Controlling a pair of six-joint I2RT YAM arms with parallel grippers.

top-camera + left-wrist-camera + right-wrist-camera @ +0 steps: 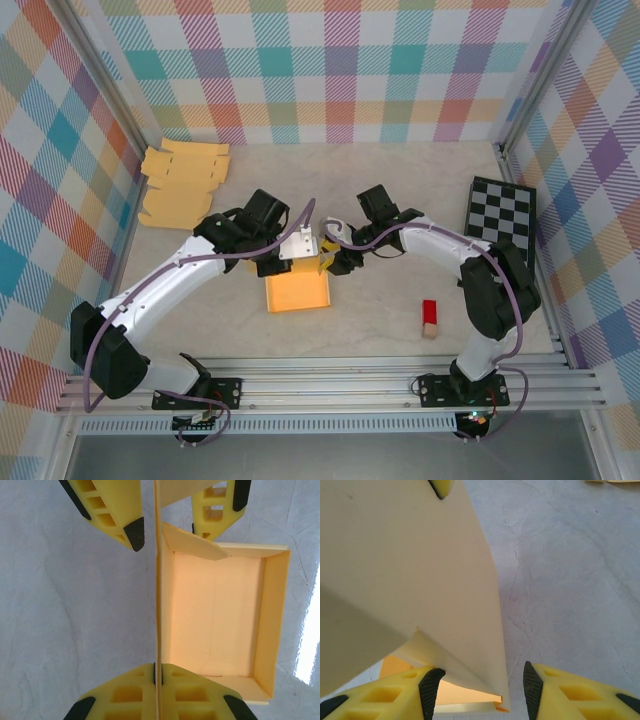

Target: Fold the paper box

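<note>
The orange paper box (297, 292) lies open on the table in front of both arms. In the left wrist view its inside (215, 615) faces the camera, with a thin upright wall (159, 605) along its left side. My left gripper (157, 674) is shut on that wall's near end. At the wall's far end, the right gripper's fingers (134, 532) stand apart on either side of it. In the right wrist view my right gripper (482, 687) is open around a pale flap (420, 580) of the box. From above, the left gripper (308, 258) and right gripper (330, 258) meet at the box's far edge.
A stack of flat orange box blanks (185, 185) lies at the back left. A black-and-white checkerboard (500, 210) sits at the right wall. A small red block (430, 318) rests at the front right. Metal frame posts and checked walls close in the table.
</note>
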